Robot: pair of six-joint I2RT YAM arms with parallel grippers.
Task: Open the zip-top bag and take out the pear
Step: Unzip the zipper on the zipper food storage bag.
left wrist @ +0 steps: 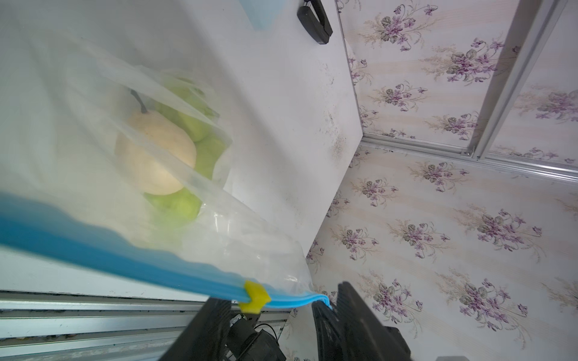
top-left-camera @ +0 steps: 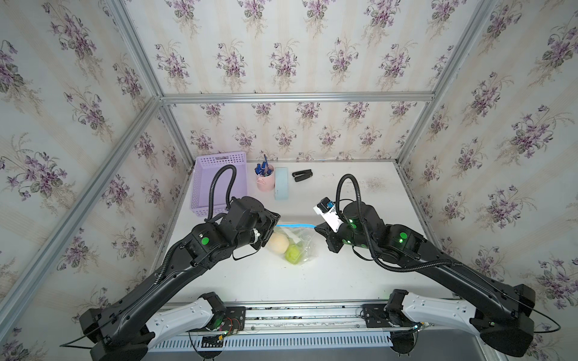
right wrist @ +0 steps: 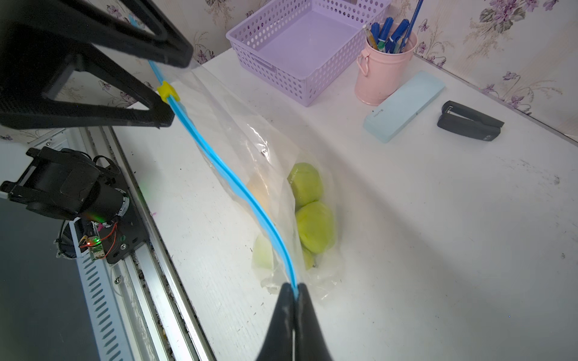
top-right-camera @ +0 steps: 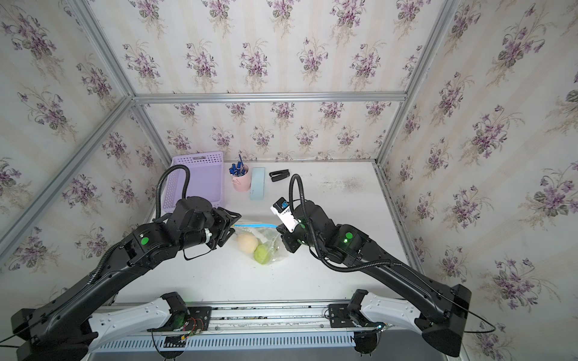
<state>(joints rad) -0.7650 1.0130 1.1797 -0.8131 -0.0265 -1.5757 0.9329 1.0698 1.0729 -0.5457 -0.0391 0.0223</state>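
**A:** Okay, tools first?

**B:** Right gripper (right wrist: pixel 294 289) is pinched tight on one end of the blue zip strip (right wrist: pixel 219 162), the end away from the lilac basket (right wrist: pixel 281 84). Left gripper (left wrist: pixel 279 293) has its jaws apart, straddling the yellow tab (right wrist: pixel 168 90) at the basket-side end. The tab touches one finger but isn't clamped.

**A:** Why that setup?

**B:** My read is that the right one anchors the strip so it's taut, and the left lines up on the slider to drag it along. The strip is raised off the table with a slight bow.

**A:** Bag?

**B:** The zip-top bag (right wrist: pixel 250 134) hangs from the strip with its belly on the white table (right wrist: pixel 438 234). It's on the robot's side of the basket, well apart from it. Thin clear film, crinkly, with glossy folds. The strip is stiffer plastic. Its two tracks look a bit parted mid-run, but I can't tell for sure.

**A:** Pear?

**B:** The pear (left wrist: pixel 153 156) is inside, low in the bag: pale cream, smooth, rounded, dark stem. Green fruit (right wrist: pixel 314 231), also round, is packed against it on the side away from the basket. The pear isn't out yet, and I'd guess the mouth needs to open wider first.
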